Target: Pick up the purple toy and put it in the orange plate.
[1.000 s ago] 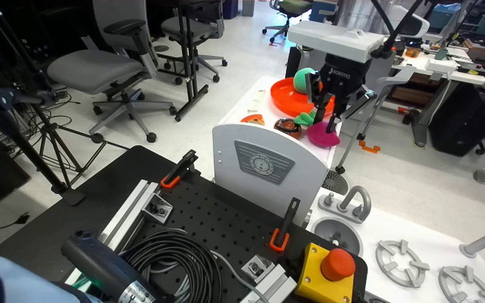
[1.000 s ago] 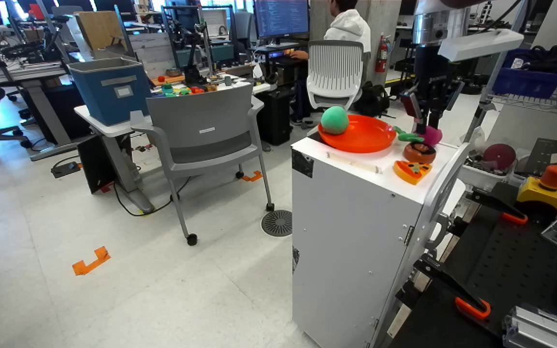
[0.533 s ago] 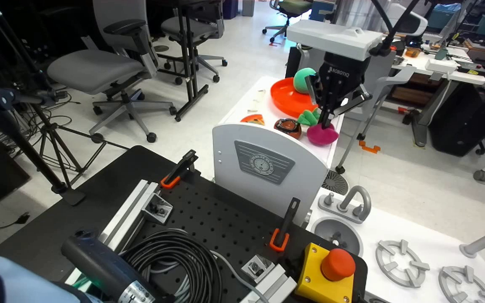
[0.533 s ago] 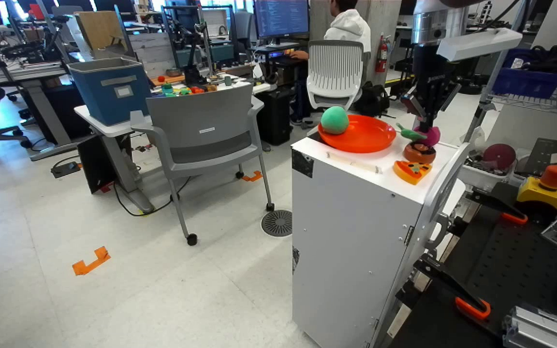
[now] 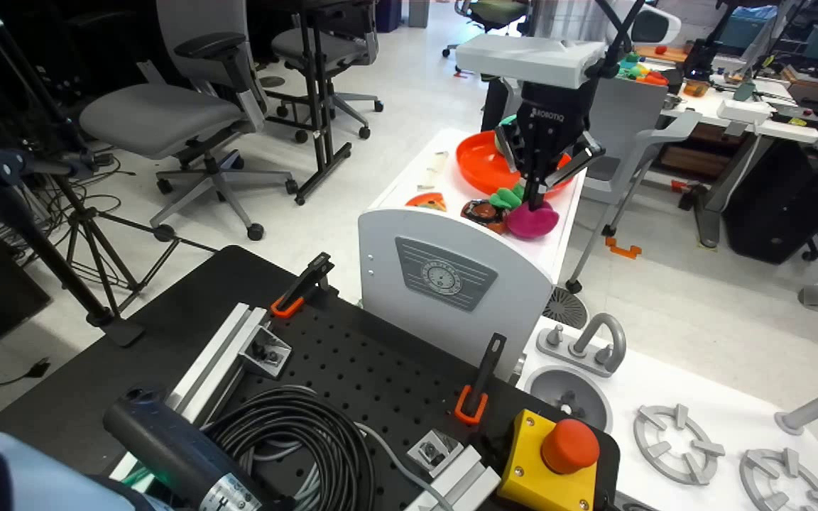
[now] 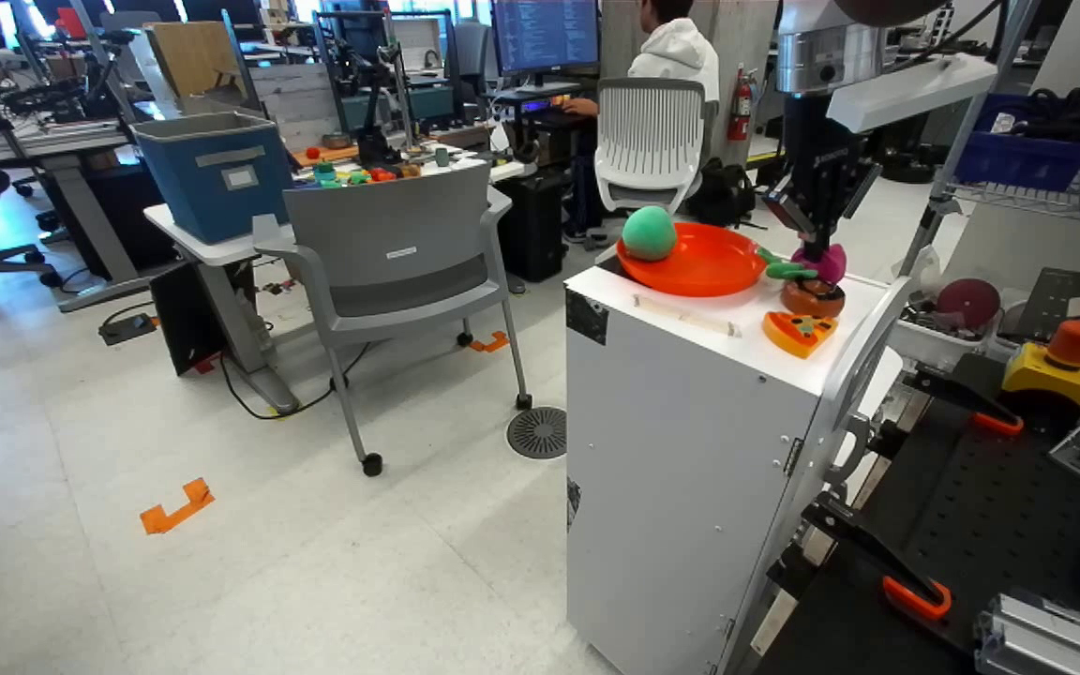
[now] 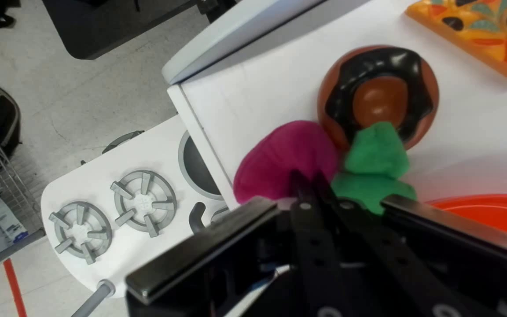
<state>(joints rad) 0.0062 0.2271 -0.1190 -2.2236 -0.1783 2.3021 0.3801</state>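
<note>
At the desk [image 7: 247, 99], the end effector [image 7: 310, 182] clenches a fold of the purple toy [image 7: 275, 156], which I'd judge light and squashy, best held firmly mid-body.

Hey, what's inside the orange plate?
A green ball rests in the orange plate, near its rim. The spot directly beneath the ball is covered and can't be seen.

White surface [image 7: 258, 97] with an orange plate [image 6: 704, 270]
The donut [image 7: 379, 94] and pizza [image 6: 799, 332] lie directly on it, apart; a pale strip [image 5: 435, 170] runs near the plate.
</note>
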